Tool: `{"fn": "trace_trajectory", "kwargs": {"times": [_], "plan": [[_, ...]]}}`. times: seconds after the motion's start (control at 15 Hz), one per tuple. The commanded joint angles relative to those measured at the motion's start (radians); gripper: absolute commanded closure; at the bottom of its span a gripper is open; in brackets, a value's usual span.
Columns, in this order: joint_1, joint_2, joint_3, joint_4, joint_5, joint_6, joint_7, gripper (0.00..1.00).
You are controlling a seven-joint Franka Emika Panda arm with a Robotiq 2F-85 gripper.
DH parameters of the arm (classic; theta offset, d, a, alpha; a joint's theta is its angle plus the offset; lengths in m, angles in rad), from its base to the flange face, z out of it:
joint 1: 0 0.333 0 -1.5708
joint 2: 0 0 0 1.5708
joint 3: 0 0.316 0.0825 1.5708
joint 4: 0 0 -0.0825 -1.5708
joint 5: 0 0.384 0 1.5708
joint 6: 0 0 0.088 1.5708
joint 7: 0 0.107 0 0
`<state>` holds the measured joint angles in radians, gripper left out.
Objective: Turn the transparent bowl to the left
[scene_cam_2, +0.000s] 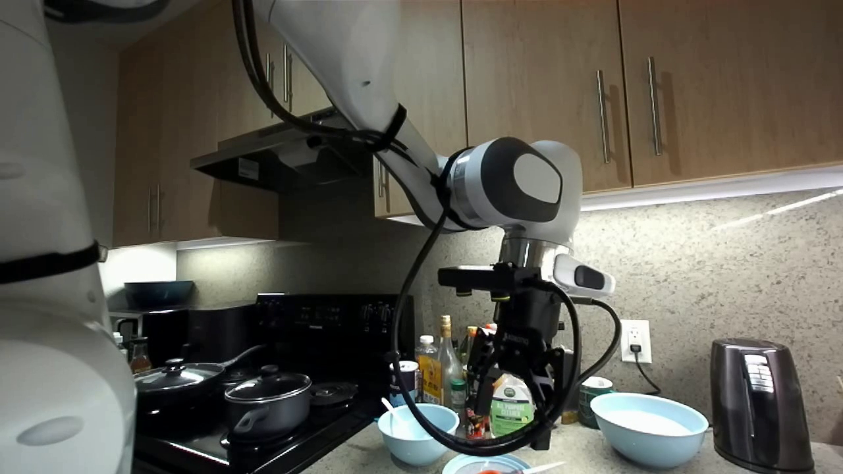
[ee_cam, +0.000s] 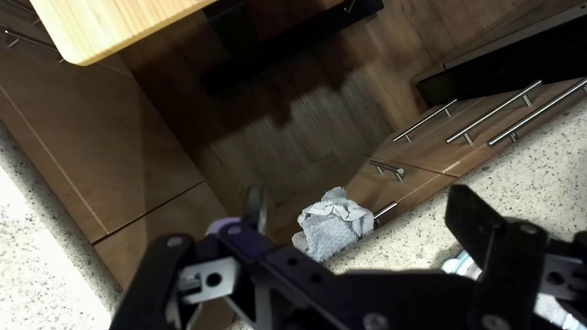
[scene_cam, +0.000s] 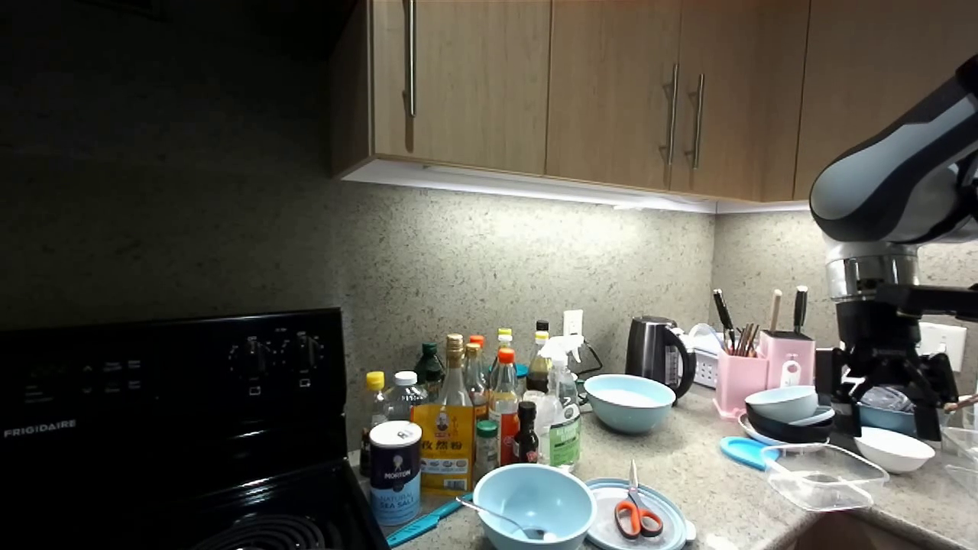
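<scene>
Black and two-fingered, my pincer is hanging with its fingers apart, gripping nothing; a pale icy-blue round bowl, probably the transparent bowl meant, is sitting atop a black shallow dish in an exterior view; I am judging the approach to be in hand; the next move is calling for straddling its rim, pinching, then turning it left.

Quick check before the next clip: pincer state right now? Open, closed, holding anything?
Pincer: open, its jaws well apart in the wrist view, with nothing held between them.
</scene>
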<state>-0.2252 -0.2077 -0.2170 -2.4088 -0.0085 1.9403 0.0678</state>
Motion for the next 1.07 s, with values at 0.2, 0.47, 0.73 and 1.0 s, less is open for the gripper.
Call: {"fn": "trace_trajectory", "kwargs": {"times": [0.2, 0.47, 0.73, 1.0], "plan": [[-0.006, 0.142, -0.008, 0.172, -0.034, -0.001, -0.023, 0.00], [-0.014, 0.318, -0.032, 0.372, -0.026, -0.041, -0.087, 0.00], [-0.014, 0.343, -0.031, 0.397, -0.015, -0.040, -0.048, 0.00], [-0.013, 0.346, -0.029, 0.398, -0.015, -0.039, -0.048, 0.00]]}}
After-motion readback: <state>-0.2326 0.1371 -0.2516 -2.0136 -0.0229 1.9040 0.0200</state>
